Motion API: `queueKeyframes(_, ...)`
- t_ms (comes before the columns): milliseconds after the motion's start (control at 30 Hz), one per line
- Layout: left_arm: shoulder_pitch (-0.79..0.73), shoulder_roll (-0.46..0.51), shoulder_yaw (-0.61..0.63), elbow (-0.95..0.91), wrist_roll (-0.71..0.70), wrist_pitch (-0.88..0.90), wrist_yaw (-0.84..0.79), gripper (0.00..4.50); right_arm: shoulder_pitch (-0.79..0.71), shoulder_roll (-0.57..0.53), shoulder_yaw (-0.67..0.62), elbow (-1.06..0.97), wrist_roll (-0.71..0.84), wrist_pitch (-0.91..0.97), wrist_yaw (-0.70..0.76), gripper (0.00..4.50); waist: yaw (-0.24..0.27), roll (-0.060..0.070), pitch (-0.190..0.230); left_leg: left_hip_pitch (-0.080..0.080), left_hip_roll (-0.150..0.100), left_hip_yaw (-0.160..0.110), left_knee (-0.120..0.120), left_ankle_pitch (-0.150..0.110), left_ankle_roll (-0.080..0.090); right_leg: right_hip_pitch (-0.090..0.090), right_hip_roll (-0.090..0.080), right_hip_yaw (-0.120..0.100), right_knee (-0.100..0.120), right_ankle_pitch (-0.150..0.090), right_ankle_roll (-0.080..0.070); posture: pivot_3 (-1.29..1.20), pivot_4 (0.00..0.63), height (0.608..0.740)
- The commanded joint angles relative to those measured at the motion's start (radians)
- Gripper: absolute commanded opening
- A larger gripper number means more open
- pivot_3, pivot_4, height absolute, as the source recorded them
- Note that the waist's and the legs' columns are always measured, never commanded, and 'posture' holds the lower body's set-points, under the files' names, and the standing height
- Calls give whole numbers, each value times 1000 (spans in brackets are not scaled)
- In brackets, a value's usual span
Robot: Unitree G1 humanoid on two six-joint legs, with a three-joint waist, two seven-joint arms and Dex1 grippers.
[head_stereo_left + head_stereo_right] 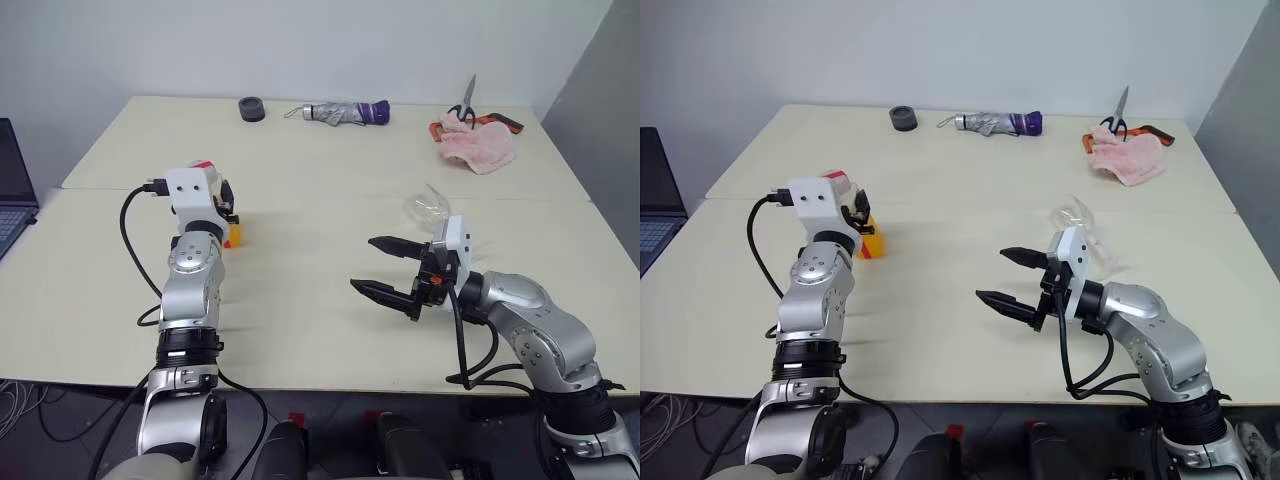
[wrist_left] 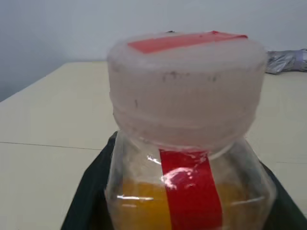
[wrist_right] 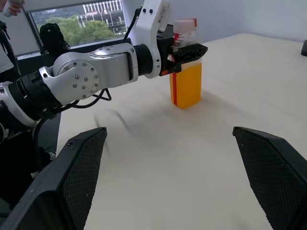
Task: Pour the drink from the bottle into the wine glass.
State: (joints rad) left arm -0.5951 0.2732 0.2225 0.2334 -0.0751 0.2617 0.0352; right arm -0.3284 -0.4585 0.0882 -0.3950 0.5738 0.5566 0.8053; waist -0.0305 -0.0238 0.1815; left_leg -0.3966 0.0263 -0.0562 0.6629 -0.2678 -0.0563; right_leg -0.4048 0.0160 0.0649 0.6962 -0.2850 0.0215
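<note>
Bottle [image 3: 186,67], left of centre, is clamped high by left hand [image 3: 189,51]; thin plastic, slippery, partly full. Glass [image 1: 1076,225] fragile; right hand [image 1: 1012,278] spread apart.

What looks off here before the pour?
The bottle, gripped by the left pincer, has its cap on, so it can't pour yet. The glass sits half hidden behind the open right pincer; can't tell if it's upright. No spill seen.
</note>
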Motion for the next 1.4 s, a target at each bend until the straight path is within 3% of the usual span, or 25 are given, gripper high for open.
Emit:
queueKeyframes(33,-18,12,-2,-26,14,-4,8,1862,-14,3,-24,-21,25,-5,-1,4500,0,0,0,0,0,0,0,0,0,0,0,0,0,0,0,0,150,740)
queueKeyframes(433,69,32,-50,-157,-32,22,-148,1859,11,-1,-9,-39,-19,-45,-11,4500,1,0,0,0,0,0,0,0,0,0,0,0,0,0,0,0,150,740)
queueKeyframes(700,92,44,-96,-176,-124,6,-380,1841,51,-4,-48,-42,-60,-83,-71,4500,5,0,0,-1,0,0,0,0,0,0,-1,0,0,0,0,0,150,740)
queueKeyframes(1000,67,23,-215,-146,-240,-27,-730,1824,136,-8,-88,-89,-204,-118,-241,4500,7,0,0,-1,-1,0,0,0,0,0,-1,0,0,0,0,0,150,740)
queueKeyframes(1233,-5,19,-308,-50,-294,-44,-1033,1821,178,-40,-137,-216,-109,-44,-230,4500,2,0,0,-1,-3,0,0,0,0,0,0,0,0,0,0,0,150,740)
queueKeyframes(1400,-54,15,-351,19,-291,-74,-1171,1819,104,-66,-115,-284,-62,86,-275,4500,1,0,0,-1,-2,0,0,0,0,0,1,0,0,0,0,0,150,740)
